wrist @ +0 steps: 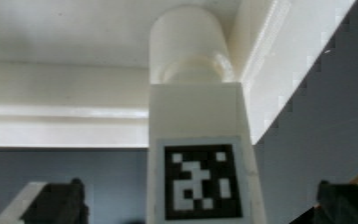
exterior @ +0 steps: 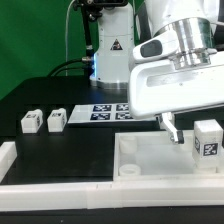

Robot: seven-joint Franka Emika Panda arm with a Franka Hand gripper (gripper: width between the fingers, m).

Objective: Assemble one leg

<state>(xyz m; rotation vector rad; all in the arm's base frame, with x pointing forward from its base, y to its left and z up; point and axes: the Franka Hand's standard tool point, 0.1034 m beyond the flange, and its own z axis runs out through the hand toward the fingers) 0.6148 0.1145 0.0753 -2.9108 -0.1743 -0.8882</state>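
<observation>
One leg [exterior: 207,139], a small white block with a black-and-white tag, stands at the right end of the large white tray [exterior: 140,170]. In the wrist view the leg [wrist: 197,130] fills the middle, and its rounded end points at the tray's corner [wrist: 69,70]. My gripper [exterior: 196,136] is open, with one dark finger [exterior: 173,130] to the exterior view's left of the leg. In the wrist view my gripper [wrist: 197,205] straddles the leg with a gap on both sides. Its fingertips [wrist: 51,203] do not touch the leg.
Two more legs [exterior: 30,121] [exterior: 56,120] lie on the black table at the exterior view's left. The marker board [exterior: 108,110] lies behind the tray. A white rail [exterior: 60,195] runs along the front edge, and the arm's base [exterior: 112,50] stands at the back.
</observation>
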